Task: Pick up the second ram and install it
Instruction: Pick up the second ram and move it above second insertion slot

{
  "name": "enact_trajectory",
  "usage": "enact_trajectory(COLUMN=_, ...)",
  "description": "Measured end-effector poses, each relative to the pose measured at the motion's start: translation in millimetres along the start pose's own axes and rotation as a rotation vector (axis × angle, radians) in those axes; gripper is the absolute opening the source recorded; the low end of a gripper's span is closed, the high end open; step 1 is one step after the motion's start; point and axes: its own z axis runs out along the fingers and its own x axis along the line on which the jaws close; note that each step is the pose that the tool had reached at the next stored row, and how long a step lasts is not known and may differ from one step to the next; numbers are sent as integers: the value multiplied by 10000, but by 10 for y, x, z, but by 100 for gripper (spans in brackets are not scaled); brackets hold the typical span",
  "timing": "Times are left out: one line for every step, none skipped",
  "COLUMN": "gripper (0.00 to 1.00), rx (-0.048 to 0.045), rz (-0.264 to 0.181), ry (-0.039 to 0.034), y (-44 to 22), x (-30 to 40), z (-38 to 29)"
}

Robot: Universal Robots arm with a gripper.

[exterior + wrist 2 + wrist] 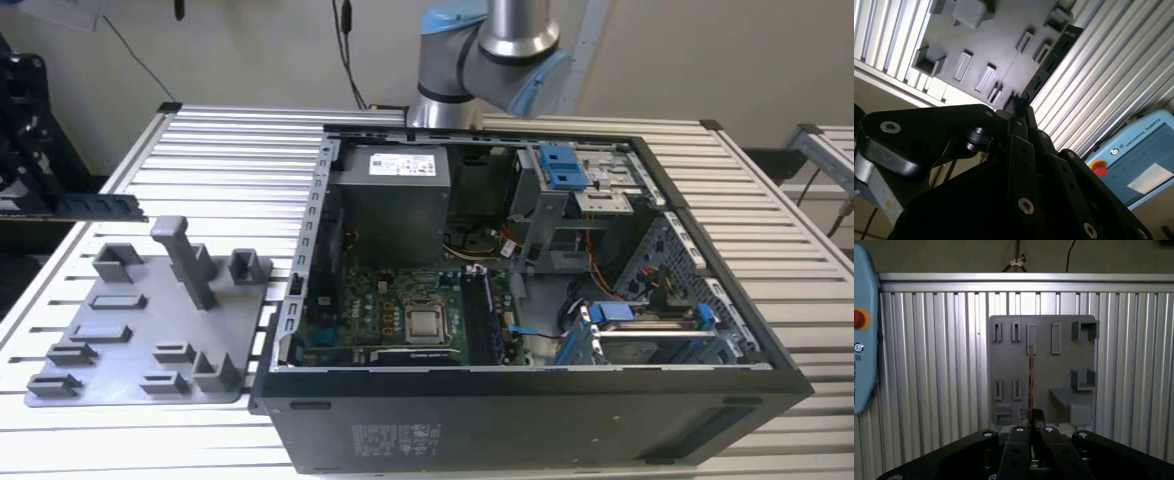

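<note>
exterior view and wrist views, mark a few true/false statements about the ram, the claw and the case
1. The claw is shut on the second ram. True.
2. The second ram sits in a slot on the motherboard. False: the claw holds it outside the computer case, near the grey fixture plate.
3. The computer case is closed. False: it is open, with its insides in view.
4. The grey fixture plate lies on the slatted table, at the exterior view's left of the case. True.

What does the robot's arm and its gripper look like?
The arm is a shiny silver tube with grey joints and light blue caps. The gripper is black, built from flat linked bars with small silver screws.
</note>
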Motion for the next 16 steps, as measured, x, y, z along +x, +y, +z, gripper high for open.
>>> enact_trajectory(gripper=14, rx=-2, rz=-1, ry=0, y=-34, x=-1, z=0)
enact_trajectory(gripper=14, rx=-3, rz=0, ry=0, y=-69, x=-1, z=0)
enact_trajectory(gripper=14, rx=-5, rz=-1, ry=1, y=-106, x=-2, z=-1)
enact_trajectory(gripper=14, rx=-7, rz=0, ry=0, y=-142, x=-3, z=-1)
enact_trajectory(gripper=14, rx=-8, rz=1, ry=0, y=-182, x=-4, z=-1)
enact_trajectory(gripper=14, rx=-11, rz=0, ry=1, y=-221, x=-5, z=-2)
enact_trajectory(gripper=14, rx=-12, rz=0, ry=0, y=-260, x=-6, z=-2)
enact_trajectory(gripper=14, rx=-14, rz=0, ry=1, y=-301, x=-7, z=-2)
enact_trajectory(gripper=14, rx=-16, rz=0, ry=0, y=-343, x=-8, z=-2)
enact_trajectory(gripper=14, rx=-20, rz=0, ry=1, y=-385, x=-9, z=-3)
enact_trajectory(gripper=14, rx=-21, rz=1, ry=0, y=-427, x=-10, z=-3)
enact_trajectory(gripper=14, rx=-23, rz=1, ry=0, y=-468, x=-11, z=-3)
enact_trajectory(gripper=14, rx=-26, rz=1, ry=1, y=-509, x=-12, z=-4)
enact_trajectory(gripper=14, rx=-27, rz=1, ry=0, y=-552, x=-13, z=-4)
enact_trajectory(gripper=14, rx=-31, rz=0, ry=1, y=-594, x=-14, z=-5)
enact_trajectory(gripper=14, rx=-33, rz=1, ry=1, y=-636, x=-15, z=-5)
